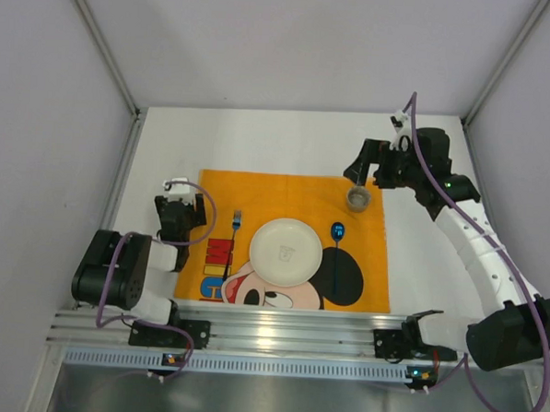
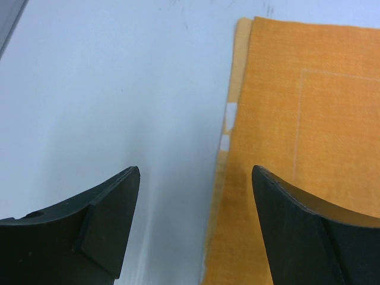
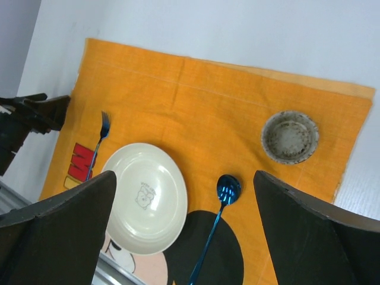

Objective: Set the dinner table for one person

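White dinner table [image 1: 260, 141] spans the cell floor, aluminium rail along its 6 o'clock edge; orange cartoon-mouse placemat [image 1: 285, 193] lies at centre; cream plate [image 1: 285, 252] on the mat, blue fork [image 1: 234, 233] at plate's 9 o'clock, blue spoon [image 1: 337, 232] at 3 o'clock, small speckled bowl [image 1: 358, 199] at 1 o'clock; left gripper [image 2: 196, 172] jaws apart, straddling the mat's 9 o'clock edge, holding nothing; right gripper [image 3: 184, 175] jaws apart, empty, above the mat near the bowl.
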Robot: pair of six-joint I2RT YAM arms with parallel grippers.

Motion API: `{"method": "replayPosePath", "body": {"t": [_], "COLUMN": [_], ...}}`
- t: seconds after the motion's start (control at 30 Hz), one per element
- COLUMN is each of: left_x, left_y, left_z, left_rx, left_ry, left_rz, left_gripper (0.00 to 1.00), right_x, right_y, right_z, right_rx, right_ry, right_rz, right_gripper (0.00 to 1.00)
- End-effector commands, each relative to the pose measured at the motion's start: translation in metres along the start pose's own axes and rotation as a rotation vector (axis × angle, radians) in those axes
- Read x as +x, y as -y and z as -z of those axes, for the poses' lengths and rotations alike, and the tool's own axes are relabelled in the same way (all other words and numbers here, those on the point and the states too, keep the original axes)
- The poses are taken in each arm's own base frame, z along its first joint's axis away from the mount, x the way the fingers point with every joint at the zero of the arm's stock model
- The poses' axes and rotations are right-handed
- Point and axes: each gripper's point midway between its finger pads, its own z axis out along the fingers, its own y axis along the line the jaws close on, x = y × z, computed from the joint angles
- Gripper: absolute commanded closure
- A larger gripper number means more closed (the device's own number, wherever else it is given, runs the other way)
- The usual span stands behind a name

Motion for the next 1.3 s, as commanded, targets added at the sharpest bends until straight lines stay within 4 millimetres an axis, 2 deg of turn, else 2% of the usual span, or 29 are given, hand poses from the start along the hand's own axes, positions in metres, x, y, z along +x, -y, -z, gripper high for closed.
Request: {"method": "replayPosePath", "body": {"t": [0.0,0.07,0.1,0.17,0.2,0.27,0.3,0.37,0.4,0.43,0.5,0.57,0.6,0.63,0.7,0.73,0.77,0.8,0.83,0.87,0.9,0.93,0.97,1.0,1.03,1.07,1.1,1.2,1.27], "left_x": [-0.049,-0.053,-0.052,-0.05,-0.049,-0.049,-0.047,-0.048,-0.049,-0.049,-0.049,-0.049,-0.047,-0.048,-0.049,-0.05,-0.049,-0.05,-0.049,-0.049,-0.049,-0.048,-0.049,-0.048,-0.05,-0.05,-0.049,-0.049,-0.049], "left_y": [0.004,-0.002,-0.002,-0.001,-0.001,-0.003,-0.001,-0.001,-0.001,0.0,-0.001,-0.001,0.0,0.0,-0.001,-0.001,-0.001,-0.001,-0.001,-0.001,-0.001,-0.001,-0.001,0.0,-0.001,-0.001,0.0,-0.001,0.0], "left_z": [-0.018,-0.022,-0.023,-0.021,-0.021,-0.024,-0.026,-0.026,-0.025,-0.025,-0.026,-0.026,-0.025,-0.026,-0.026,-0.026,-0.025,-0.025,-0.026,-0.026,-0.026,-0.026,-0.026,-0.025,-0.026,-0.026,-0.025,-0.026,-0.025], "left_rx": [0.062,0.044,0.042,0.05,0.053,0.041,0.044,0.047,0.048,0.051,0.049,0.049,0.051,0.051,0.049,0.049,0.049,0.049,0.049,0.049,0.049,0.049,0.047,0.05,0.049,0.049,0.05,0.049,0.05], "left_ry": [0.211,0.24,0.224,0.217,0.221,0.209,0.194,0.194,0.197,0.197,0.197,0.194,0.189,0.191,0.194,0.2,0.199,0.2,0.199,0.199,0.199,0.197,0.199,0.197,0.2,0.2,0.199,0.199,0.197], "left_rz": [0.079,0.1,0.105,0.098,0.099,0.097,0.092,0.091,0.092,0.091,0.092,0.093,0.093,0.092,0.091,0.091,0.089,0.089,0.089,0.089,0.089,0.089,0.089,0.088,0.089,0.089,0.089,0.089,0.088], "left_gripper": [0.19,0.18,0.18,0.18,0.17,0.18,0.19,0.19,0.11,0.01,0.01,0.01,0.01,0.01,0.01,0.01,0.01,0.01,0.01,0.01,0.01,0.01,0.01,0.01,0.01,0.01,0.01,0.01,0.01], "right_x": [-0.029,-0.029,-0.013,-0.014,0.015,0.012,0.047,0.033,0.06,0.056,0.074,0.074,0.088,0.076,0.087,0.074,0.075,0.062,0.038,0.033,0.042,0.047,0.05,0.068,0.055,0.059,0.067,0.054,0.057], "right_y": [0.006,0.026,0.04,0.054,0.08,0.087,0.104,0.106,0.121,0.128,0.147,0.156,0.164,0.163,0.179,0.182,0.199,0.203,0.199,0.224,0.231,0.233,0.214,0.206,0.191,0.182,0.182,0.187,0.196], "right_z": [0.005,0.004,-0.002,0.0,-0.005,0.0,-0.007,0.008,0.006,0.012,0.013,0.017,0.015,0.021,0.021,0.025,0.024,0.026,0.031,0.021,0.009,-0.001,-0.019,-0.025,-0.016,-0.016,-0.017,-0.02,-0.021], "right_rx": [0.062,0.159,0.199,0.248,0.332,0.345,0.371,0.381,0.416,0.455,0.521,0.543,0.551,0.542,0.568,0.576,0.61,0.613,0.581,0.599,0.584,0.572,0.464,0.427,0.4,0.398,0.409,0.434,0.468], "right_ry": [0.128,0.164,0.144,0.217,0.189,0.311,0.282,0.463,0.449,0.501,0.472,0.495,0.487,0.57,0.575,0.635,0.613,0.653,0.767,0.733,0.669,0.62,0.575,0.538,0.645,0.638,0.624,0.633,0.611], "right_rz": [0.051,0.058,0.062,0.124,0.121,0.167,0.183,0.231,0.239,0.226,0.228,0.267,0.264,0.265,0.262,0.248,0.235,0.255,0.227,0.184,0.175,0.198,0.27,0.367,0.426,0.447,0.453,0.427,0.396], "right_gripper": [0.0,0.0,0.0,0.0,0.0,0.0,0.0,0.0,0.0,0.0,0.0,0.0,0.0,0.0,0.0,0.0,0.0,0.0,0.0,0.0,0.0,0.0,0.0,0.0,0.0,0.0,0.0,0.0,0.0]}}
